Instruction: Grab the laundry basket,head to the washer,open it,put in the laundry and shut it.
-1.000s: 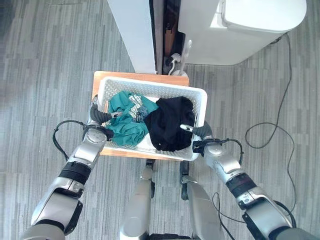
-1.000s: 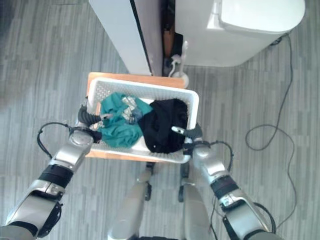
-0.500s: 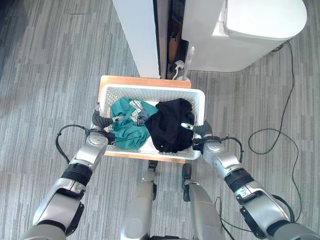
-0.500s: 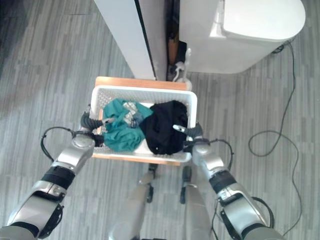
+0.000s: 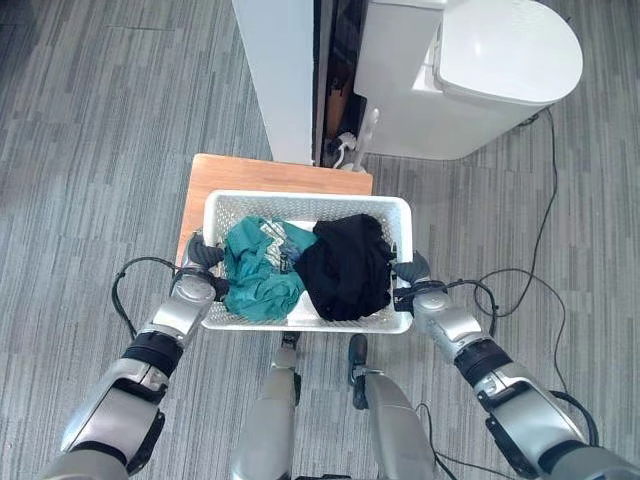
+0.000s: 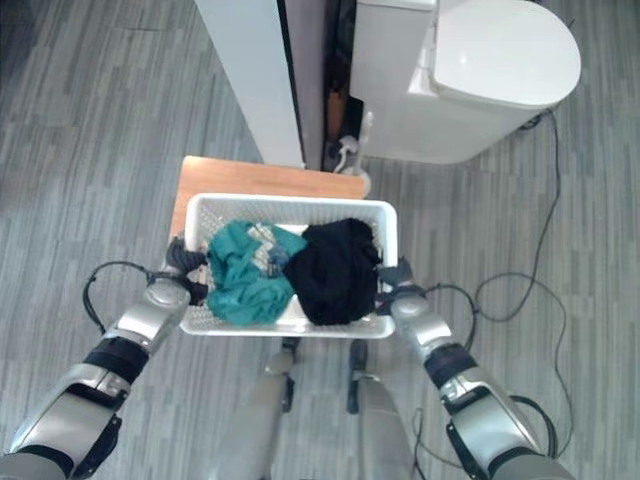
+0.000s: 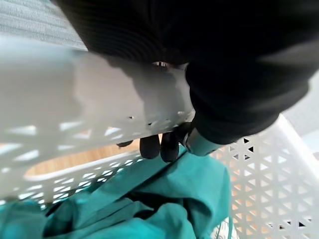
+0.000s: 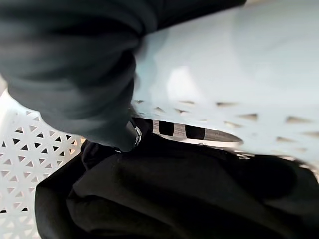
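White laundry basket [image 5: 404, 215] still on wooden stool [image 5: 215, 172] (more stool top bare than before). Left hand [image 5: 203, 262] and right hand [image 5: 413, 276] curl over end rims; carry to washer [image 5: 460, 80] next.

**Narrow way ahead, open floor at the sides**

The laundry basket [image 5: 306, 205] spans the room between both hands, over a wooden stool [image 5: 260, 173]. Straight ahead a white panel [image 5: 283, 70] and a toilet [image 5: 460, 80] stand close together, with a dark cluttered gap [image 5: 338, 90] between them. A black cable [image 5: 545, 230] loops over the floor on the right. The grey floor [image 5: 90, 150] lies open on the left.
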{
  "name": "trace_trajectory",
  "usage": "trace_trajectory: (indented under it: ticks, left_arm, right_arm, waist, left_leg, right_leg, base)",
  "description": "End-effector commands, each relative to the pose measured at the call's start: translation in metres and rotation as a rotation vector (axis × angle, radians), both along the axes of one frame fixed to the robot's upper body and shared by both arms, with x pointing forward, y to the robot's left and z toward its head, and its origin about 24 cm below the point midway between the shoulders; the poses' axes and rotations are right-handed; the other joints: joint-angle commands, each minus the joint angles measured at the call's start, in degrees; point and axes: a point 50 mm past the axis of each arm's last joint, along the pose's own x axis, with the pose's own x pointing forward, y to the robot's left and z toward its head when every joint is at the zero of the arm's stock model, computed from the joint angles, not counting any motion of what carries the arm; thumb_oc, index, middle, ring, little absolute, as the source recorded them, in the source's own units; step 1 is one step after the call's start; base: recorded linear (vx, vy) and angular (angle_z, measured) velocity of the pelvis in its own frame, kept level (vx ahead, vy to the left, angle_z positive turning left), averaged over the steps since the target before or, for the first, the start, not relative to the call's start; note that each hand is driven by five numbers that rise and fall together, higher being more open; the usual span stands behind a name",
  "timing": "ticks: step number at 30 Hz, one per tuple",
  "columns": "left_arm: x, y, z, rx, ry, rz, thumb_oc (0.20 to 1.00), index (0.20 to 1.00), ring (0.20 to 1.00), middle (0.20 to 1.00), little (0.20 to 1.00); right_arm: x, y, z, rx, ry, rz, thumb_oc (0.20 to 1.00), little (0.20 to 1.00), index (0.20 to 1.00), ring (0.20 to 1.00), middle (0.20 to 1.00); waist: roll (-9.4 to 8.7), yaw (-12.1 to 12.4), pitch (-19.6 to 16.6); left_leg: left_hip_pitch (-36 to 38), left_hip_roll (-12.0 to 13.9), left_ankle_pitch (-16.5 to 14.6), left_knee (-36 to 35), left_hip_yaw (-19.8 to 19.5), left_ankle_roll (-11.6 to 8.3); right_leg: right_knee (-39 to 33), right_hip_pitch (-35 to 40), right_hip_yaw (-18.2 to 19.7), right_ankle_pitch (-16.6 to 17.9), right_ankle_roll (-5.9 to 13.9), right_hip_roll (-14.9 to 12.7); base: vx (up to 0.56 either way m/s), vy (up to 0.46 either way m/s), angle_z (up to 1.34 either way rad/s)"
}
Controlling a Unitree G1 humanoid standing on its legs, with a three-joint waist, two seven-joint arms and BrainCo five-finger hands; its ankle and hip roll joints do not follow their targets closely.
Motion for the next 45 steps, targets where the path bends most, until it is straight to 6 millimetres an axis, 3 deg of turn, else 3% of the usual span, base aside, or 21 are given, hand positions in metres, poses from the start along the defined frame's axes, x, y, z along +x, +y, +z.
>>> trace_trajectory:
  ticks: [1,12,14,22,32,39,45]
  left_arm:
    - [0.005,-0.058,0.001,-0.029,-0.004,-0.258,0.200,0.200,0.200,0.200,0.200]
    - [0.002,-0.050,0.003,-0.006,-0.012,-0.254,0.200,0.200,0.200,0.200,0.200]
    - [0.002,-0.047,0.011,-0.012,-0.052,-0.260,0.200,0.200,0.200,0.200,0.200]
    - [-0.013,-0.035,0.014,-0.076,-0.100,-0.288,0.200,0.200,0.200,0.200,0.200]
    - [-0.033,-0.014,0.020,-0.008,-0.144,-0.303,0.200,0.200,0.200,0.200,0.200]
    - [-0.043,-0.013,0.029,0.037,-0.174,-0.362,0.200,0.200,0.200,0.200,0.200]
    - [-0.046,-0.017,0.034,0.044,-0.185,-0.400,0.200,0.200,0.200,0.200,0.200]
  right_arm:
    - [-0.001,0.065,0.024,0.164,-0.088,0.227,0.200,0.200,0.200,0.200,0.200]
    - [-0.002,0.061,0.027,0.094,-0.117,0.253,0.200,0.200,0.200,0.200,0.200]
    - [-0.001,0.053,0.029,0.075,-0.130,0.246,0.200,0.200,0.200,0.200,0.200]
    - [-0.008,0.033,0.030,0.008,-0.168,0.239,0.200,0.200,0.200,0.200,0.200]
    - [-0.028,-0.006,0.038,0.010,-0.241,0.200,0.200,0.200,0.200,0.200,0.200]
    - [-0.033,-0.031,0.055,0.004,-0.300,0.192,0.200,0.200,0.200,0.200,0.200]
    - [-0.037,-0.040,0.055,0.018,-0.278,0.198,0.200,0.200,0.200,0.200,0.200]
  waist:
    - [-0.37,-0.1,1.8]
    - [0.02,-0.2,1.7]
    - [0.11,-0.3,1.2]
    - [0.16,-0.5,-0.5]
    - [-0.36,-1.6,-4.0]
    - [-0.52,-2.3,-6.4]
    - [-0.37,-2.4,-7.9]
  left_leg:
    - [-3.0,0.1,-7.2,4.6,2.3,3.50]
    - [-2.9,0.3,-7.4,4.7,2.5,3.58]
    - [-2.4,0.2,-7.5,4.4,2.4,3.55]
    - [-0.4,0.3,-8.5,4.4,2.7,3.69]
    - [4.2,0.7,-10.0,4.1,3.1,3.77]
    - [11.1,1.1,-11.6,3.2,3.1,3.54]
    - [15.0,1.5,-12.0,2.4,3.0,3.30]
  right_leg:
    - [-9.7,1.4,-2.1,6.1,1.69,-4.9]
    - [-9.5,1.4,-1.8,5.8,1.51,-4.7]
    - [-9.4,1.8,-1.7,5.7,1.58,-4.8]
    - [-8.9,3.2,-1.3,5.0,1.68,-4.9]
    - [-8.3,6.8,-0.4,3.6,1.94,-4.8]
    - [-8.7,13.0,-0.5,1.8,2.23,-4.1]
    - [-9.4,16.5,-0.6,1.1,2.23,-3.6]
  base:
    - [0.00,0.000,0.00]
    - [0.00,0.000,0.00]
    - [0.00,0.000,0.00]
    - [0.01,-0.003,-0.01]
    - [0.04,-0.017,-0.05]
    - [0.08,-0.033,-0.03]
    - [0.06,-0.051,0.01]
